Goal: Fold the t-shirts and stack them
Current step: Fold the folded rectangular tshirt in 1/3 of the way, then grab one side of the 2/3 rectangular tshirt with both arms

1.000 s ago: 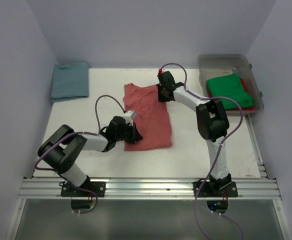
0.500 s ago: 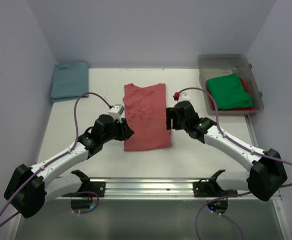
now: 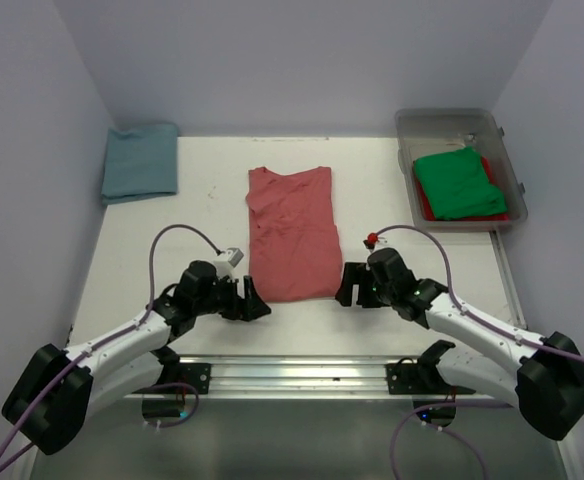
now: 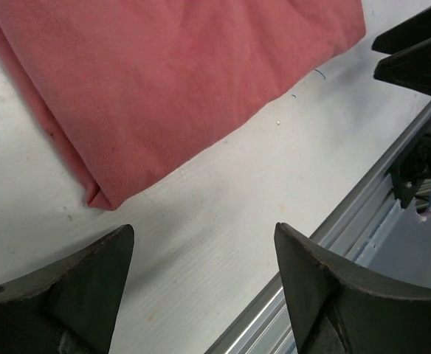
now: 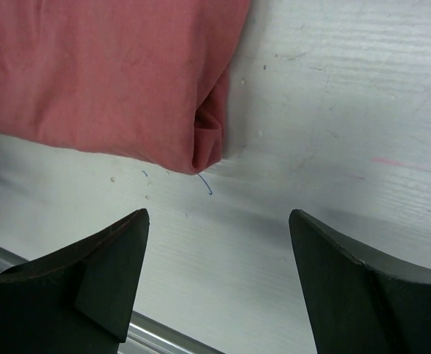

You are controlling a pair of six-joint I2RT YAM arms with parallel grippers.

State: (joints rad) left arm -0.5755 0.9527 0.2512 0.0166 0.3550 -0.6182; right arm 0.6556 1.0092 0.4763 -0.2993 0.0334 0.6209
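The salmon-red t-shirt lies folded lengthwise at the centre of the table, soft, light and likely to sag, so I'd pinch its doubled hem corners at 7 and 5 o'clock, where the left gripper and right gripper hover, jaws apart and empty.

No legible text
No word, brand, number or sign reads in any view; small blue scribbles on the white tabletop form no letters.
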